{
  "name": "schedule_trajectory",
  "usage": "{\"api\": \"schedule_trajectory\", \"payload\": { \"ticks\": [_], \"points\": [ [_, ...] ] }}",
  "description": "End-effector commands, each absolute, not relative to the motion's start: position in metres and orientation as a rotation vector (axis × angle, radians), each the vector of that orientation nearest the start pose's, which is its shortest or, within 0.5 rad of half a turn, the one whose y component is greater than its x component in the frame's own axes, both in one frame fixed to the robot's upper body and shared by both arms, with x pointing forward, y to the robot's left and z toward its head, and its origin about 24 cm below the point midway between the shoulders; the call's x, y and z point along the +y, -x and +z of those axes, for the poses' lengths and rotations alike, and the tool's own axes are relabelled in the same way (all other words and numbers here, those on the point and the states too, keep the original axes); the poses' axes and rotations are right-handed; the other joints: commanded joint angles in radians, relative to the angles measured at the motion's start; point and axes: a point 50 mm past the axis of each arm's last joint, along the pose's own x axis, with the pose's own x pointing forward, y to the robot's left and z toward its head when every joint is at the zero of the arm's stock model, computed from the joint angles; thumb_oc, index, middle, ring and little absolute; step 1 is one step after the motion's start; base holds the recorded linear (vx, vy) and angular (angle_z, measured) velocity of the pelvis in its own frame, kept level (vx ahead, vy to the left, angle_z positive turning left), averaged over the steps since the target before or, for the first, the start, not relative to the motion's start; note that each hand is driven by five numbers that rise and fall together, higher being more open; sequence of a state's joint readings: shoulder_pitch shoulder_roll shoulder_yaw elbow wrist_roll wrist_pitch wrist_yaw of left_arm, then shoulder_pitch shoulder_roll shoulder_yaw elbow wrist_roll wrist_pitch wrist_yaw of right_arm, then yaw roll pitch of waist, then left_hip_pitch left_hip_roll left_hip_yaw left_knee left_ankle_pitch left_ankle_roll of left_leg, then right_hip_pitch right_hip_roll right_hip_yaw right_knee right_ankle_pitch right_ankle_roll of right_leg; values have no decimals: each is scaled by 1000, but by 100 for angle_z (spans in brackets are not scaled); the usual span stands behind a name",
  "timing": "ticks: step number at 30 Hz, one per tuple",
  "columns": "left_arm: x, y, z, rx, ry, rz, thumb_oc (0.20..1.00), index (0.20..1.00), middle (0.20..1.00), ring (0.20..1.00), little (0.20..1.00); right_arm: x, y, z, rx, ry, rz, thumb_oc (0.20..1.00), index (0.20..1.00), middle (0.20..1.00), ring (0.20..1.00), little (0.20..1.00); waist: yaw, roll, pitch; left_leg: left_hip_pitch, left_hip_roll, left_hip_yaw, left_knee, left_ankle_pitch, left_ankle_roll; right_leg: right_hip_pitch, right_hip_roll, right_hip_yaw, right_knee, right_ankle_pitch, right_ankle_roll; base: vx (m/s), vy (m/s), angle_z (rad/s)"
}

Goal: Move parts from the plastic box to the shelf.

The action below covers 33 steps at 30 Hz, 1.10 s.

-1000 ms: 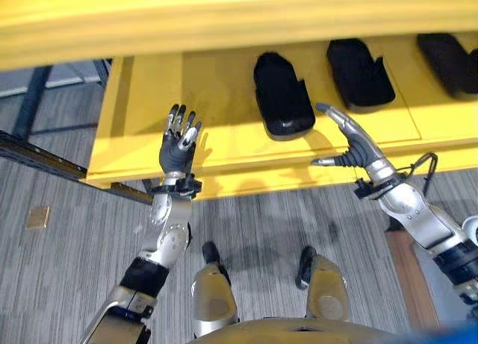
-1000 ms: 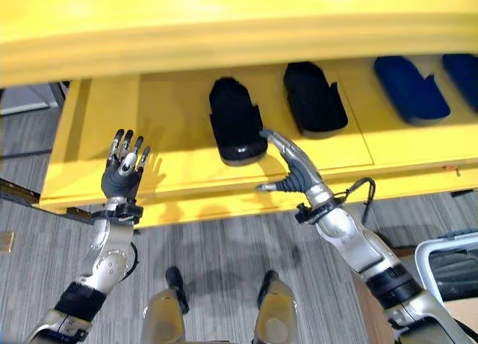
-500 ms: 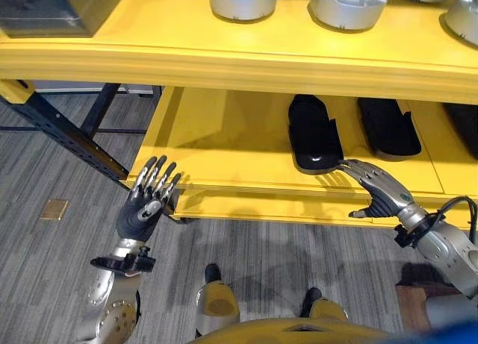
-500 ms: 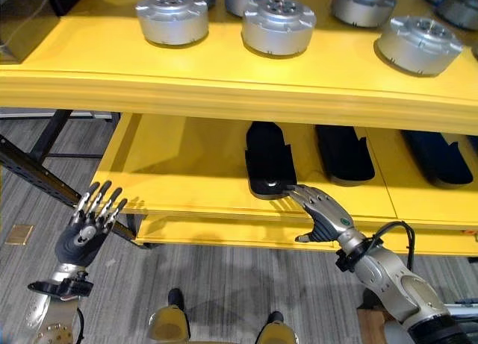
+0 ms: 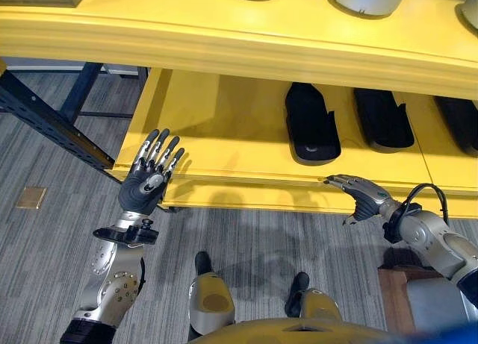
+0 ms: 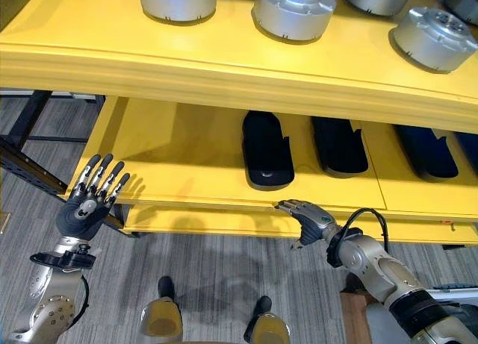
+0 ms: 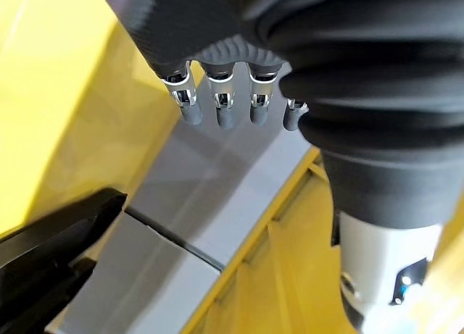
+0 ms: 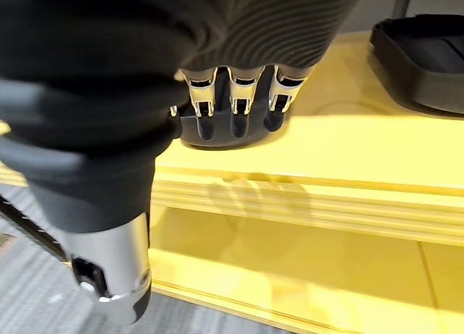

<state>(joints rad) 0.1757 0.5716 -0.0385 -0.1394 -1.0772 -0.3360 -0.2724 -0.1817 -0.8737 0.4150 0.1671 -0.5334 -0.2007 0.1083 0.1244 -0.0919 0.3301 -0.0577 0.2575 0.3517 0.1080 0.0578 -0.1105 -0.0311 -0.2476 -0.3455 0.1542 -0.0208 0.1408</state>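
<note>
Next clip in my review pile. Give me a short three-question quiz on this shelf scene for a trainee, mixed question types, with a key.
1. True or false: the right hand is holding a part.
2. Which part lies nearest the right hand? A) the leftmost black part on the lower shelf B) a silver round part on the upper shelf C) a blue part
3. Fill in: the left hand is raised with its fingers ____ and holds nothing.

Key
1. False: it is empty, by the lower shelf's front edge.
2. A
3. straight
</note>
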Motion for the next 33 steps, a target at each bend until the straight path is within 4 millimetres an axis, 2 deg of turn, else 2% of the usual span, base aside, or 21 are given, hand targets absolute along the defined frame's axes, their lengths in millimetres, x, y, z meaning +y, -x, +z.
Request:
{"api": "schedule_trajectory", "payload": {
  "ticks": [1,13,27,33],
  "points": [
    [234,-219,128,-449,415,-290,1000,1000,1000,1000,1000,-214,-282,81,-130,1441,536,1000,1000,1000,1000,1000,12,-1,7,3,-1,14,102,-118,12,-9,24,-23,38,-41,12,-82,-5,-1],
    [224,-230,137,-490,418,-306,1000,1000,1000,1000,1000,-212,-314,97,-171,1550,418,1000,1000,1000,1000,1000,16,28,57,-44,1,11,135,-118,9,-68,4,-26,95,-56,9,-53,6,-2],
    [219,-234,137,-492,429,-332,1000,1000,1000,1000,1000,-215,-327,93,-89,1638,422,1000,1000,1000,1000,1000,26,53,77,-76,1,6,164,-122,12,-115,-26,-38,150,-67,4,-7,8,-3],
    [218,-236,136,-493,435,-343,1000,1000,1000,1000,1000,-212,-331,86,-56,1671,476,1000,1000,1000,1000,1000,36,58,82,-87,3,5,168,-119,11,-134,-36,-43,169,-69,1,-1,3,-1]
  ]
}}
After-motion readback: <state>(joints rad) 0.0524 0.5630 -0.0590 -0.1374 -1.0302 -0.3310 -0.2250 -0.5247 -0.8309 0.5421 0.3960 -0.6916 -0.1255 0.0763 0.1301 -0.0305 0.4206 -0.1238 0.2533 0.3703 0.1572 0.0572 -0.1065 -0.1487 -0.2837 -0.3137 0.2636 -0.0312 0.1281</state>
